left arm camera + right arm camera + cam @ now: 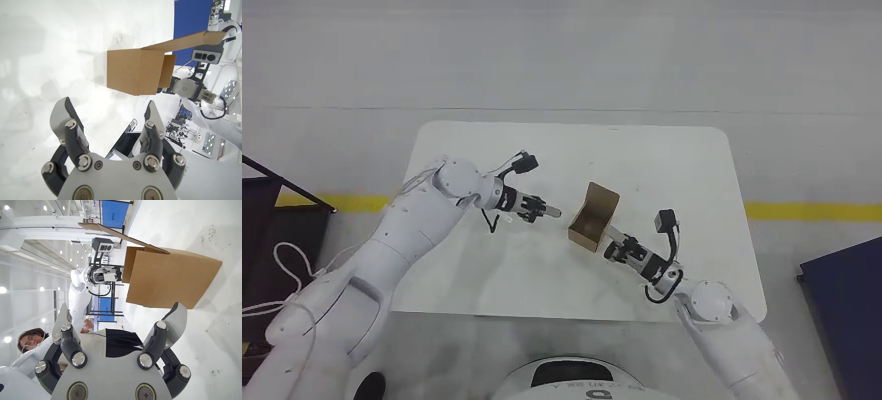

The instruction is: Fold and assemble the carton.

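A brown carton stands partly formed near the middle of the white table, with one long flap sticking out from its open end. My left gripper hovers a short way from one closed side of the carton; its fingers are open and hold nothing. My right gripper is at the opposite side of the carton, also open. One right fingertip is at the carton's edge; I cannot tell if it touches.
The table's front edge runs close behind the right gripper. Bare table surface lies beyond and to both sides of the carton. A dark frame stands off the table's left side, and a blue object sits on the floor at the right.
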